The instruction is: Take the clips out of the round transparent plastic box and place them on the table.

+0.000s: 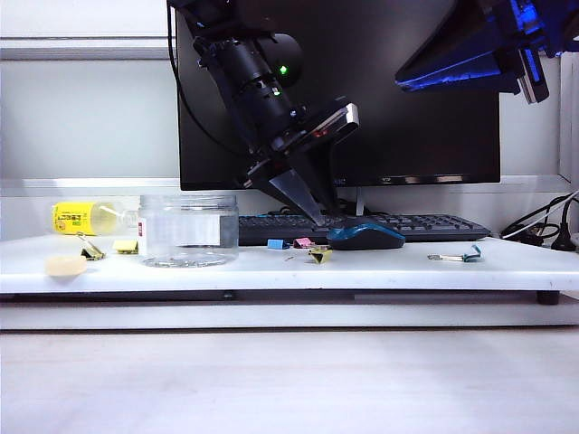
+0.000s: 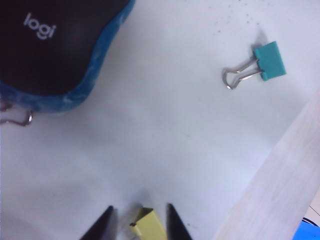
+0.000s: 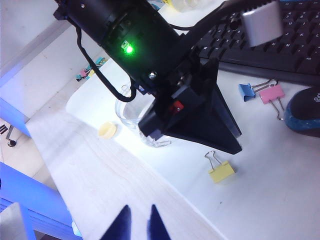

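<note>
A yellow clip [image 2: 148, 226] lies on the white table [image 2: 165, 145] between the fingers of my left gripper [image 2: 139, 220], with a gap on each side of it. The jaws are open and touch nothing. From outside, the left gripper [image 1: 324, 217] points down just above this clip [image 1: 319, 255], in front of the mouse. The round transparent plastic box [image 1: 188, 231] stands upright to its left, with no lid on. Two more yellow clips [image 1: 90, 249] [image 1: 127, 246] lie left of the box. My right gripper [image 3: 138, 222] hangs high over the table's front edge, narrowly open and empty.
A blue Logitech mouse [image 1: 365, 237] and a keyboard [image 1: 434, 226] sit just behind the left gripper. Blue [image 1: 277, 243] and pink [image 1: 303, 242] clips lie by the keyboard, and a teal clip [image 1: 466, 257] lies to the right. A cream lid [image 1: 66, 265] and a yellow-labelled bottle [image 1: 86, 217] lie at the left.
</note>
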